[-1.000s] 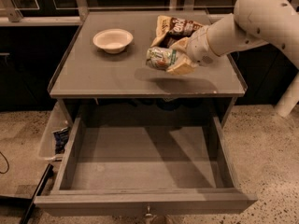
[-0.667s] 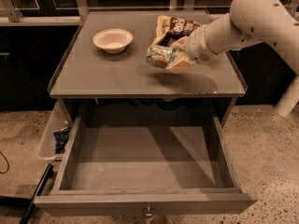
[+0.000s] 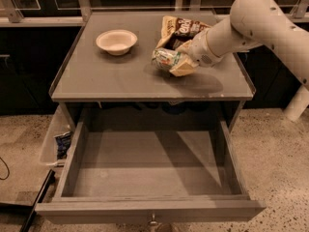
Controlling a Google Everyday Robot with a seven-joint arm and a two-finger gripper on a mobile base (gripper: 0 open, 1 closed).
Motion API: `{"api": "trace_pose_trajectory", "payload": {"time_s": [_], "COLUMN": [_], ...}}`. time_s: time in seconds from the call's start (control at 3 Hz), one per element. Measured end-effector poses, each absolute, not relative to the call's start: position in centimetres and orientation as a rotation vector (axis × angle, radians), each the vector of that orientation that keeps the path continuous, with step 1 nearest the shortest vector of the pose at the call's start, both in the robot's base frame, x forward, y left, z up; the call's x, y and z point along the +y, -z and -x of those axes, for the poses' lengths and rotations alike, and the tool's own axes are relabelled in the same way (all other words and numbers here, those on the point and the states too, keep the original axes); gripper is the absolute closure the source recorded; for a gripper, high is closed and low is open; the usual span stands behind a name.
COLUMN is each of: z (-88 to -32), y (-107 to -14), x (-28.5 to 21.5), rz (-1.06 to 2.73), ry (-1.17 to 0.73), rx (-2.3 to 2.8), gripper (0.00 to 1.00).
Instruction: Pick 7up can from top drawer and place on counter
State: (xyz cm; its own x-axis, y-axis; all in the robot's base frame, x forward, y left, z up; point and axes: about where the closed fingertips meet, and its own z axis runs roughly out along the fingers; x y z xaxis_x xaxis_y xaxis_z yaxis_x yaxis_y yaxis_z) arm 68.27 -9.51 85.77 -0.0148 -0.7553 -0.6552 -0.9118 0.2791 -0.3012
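Camera view: claw (image 3: 176, 65) grips the 7up can (image 3: 164, 58) sideways over the counter (image 3: 96, 79).

This looks like a robot test space set up as a kitchenette. A lone grey cabinet with a counter (image 3: 96, 81) and an open top drawer (image 3: 145, 173) stands on a speckled floor (image 3: 275, 144), with a loose cable (image 3: 4, 170) at the left. Over the counter, beside a bowl (image 3: 116, 41) and a chip bag (image 3: 181, 27), the gripper (image 3: 181, 64) holds the 7up can (image 3: 165, 58).
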Motion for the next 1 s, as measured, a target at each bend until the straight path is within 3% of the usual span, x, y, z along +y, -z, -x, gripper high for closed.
{"api": "trace_pose_trajectory", "payload": {"time_s": [0.33,1.0], "z": [-68.35,-68.35], "y": [-84.64,-84.64], "x": [-9.63,-9.63], "rz": [1.499,1.499], "ry": [-0.274,-0.275], "rx": [1.830,1.830], "gripper": [1.00,0.58]}}
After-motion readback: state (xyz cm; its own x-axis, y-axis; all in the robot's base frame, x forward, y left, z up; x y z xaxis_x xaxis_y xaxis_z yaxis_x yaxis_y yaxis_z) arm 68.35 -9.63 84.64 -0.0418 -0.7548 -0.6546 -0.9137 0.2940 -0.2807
